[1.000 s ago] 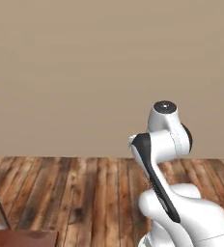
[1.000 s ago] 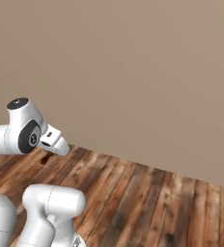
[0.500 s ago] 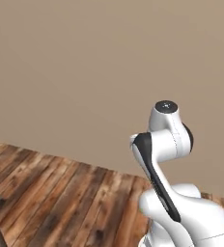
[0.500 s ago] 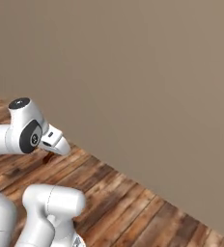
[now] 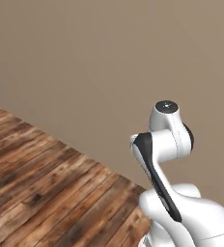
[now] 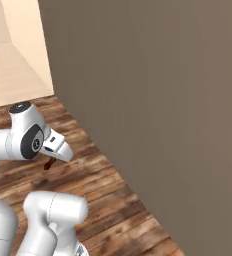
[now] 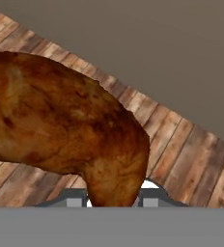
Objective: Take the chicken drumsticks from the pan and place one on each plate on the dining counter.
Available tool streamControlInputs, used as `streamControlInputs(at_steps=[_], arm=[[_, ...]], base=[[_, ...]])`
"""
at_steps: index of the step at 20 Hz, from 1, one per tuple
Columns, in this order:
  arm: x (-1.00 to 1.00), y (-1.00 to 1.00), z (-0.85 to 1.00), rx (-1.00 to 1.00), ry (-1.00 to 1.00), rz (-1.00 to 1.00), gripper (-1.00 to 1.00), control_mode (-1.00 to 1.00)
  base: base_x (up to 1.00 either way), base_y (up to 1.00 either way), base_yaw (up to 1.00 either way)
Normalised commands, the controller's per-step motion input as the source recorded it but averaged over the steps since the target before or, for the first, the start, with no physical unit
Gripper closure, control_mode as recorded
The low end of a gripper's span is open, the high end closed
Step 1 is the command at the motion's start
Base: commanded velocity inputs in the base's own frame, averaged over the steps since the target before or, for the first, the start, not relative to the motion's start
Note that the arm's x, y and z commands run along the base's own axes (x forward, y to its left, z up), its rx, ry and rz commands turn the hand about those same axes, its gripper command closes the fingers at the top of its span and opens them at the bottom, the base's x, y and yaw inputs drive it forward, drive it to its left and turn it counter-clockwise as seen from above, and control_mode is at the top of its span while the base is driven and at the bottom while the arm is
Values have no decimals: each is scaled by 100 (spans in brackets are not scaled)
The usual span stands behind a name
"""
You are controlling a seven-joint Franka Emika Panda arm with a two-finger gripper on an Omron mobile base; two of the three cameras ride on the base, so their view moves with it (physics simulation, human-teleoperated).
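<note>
Wooden floor and a plain brown wall lie ahead, no plate yet. The gripper is pinching the dark chicken drumstick, up in the air. Best to squeeze firmly and carry it gently to a plate.

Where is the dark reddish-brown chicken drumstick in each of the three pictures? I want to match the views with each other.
Left base view: I cannot find it; the arm's white links stand at the lower right.
Right base view: a small dark red-brown piece under the gripper, left of centre: the drumstick.
Hand view: large, from the left edge to the centre, its narrow end between the finger tips.
Shared landmark: the wooden plank floor meeting the plain brown wall.
</note>
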Motion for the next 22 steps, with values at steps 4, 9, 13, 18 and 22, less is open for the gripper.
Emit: streamControlInputs(at_steps=[4, 9, 13, 18, 22], arm=[[0, 0, 0, 0, 0, 0, 100, 100], [0, 0, 0, 0, 0, 0, 100, 100], [0, 0, 0, 0, 0, 0, 100, 100], [0, 0, 0, 0, 0, 0, 100, 100], [0, 0, 0, 0, 0, 0, 100, 100]], base=[[100, -8, 55], [100, -8, 54], [100, -8, 52], [100, -8, 50], [100, -8, 50]])
